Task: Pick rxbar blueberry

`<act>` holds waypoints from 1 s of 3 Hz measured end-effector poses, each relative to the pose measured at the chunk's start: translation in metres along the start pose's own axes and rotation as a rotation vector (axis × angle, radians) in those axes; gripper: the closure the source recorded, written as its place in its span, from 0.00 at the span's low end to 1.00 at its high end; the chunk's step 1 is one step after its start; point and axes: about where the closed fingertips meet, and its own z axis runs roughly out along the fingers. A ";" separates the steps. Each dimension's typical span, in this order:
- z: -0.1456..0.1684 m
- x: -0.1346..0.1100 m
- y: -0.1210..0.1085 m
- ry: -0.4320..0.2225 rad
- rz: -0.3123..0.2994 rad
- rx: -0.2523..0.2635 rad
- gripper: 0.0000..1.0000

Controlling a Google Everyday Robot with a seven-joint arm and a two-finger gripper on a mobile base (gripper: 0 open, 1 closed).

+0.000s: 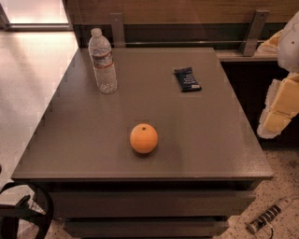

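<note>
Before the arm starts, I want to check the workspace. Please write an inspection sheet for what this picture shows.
Surface: grey table, flat.
Job's things: blue snack bar, lying flat at the far right, untouched.
Clutter: water bottle, upright at the far left; orange, front middle.
Grippers: tool, at the right edge of view, beside the table, away from the bar.
Cables: power strip with cord on the floor, front right; black loop, front left.
Surroundings: speckled floor, wooden wall.

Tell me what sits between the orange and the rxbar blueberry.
Nothing: the camera view shows only bare table between the orange and the rxbar blueberry. The gripper hangs off the table's right edge.
</note>
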 end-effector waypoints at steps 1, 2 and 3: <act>0.000 0.000 0.000 0.000 0.000 0.000 0.00; -0.002 -0.003 -0.011 -0.019 0.028 0.027 0.00; -0.001 -0.012 -0.050 -0.051 0.146 0.103 0.00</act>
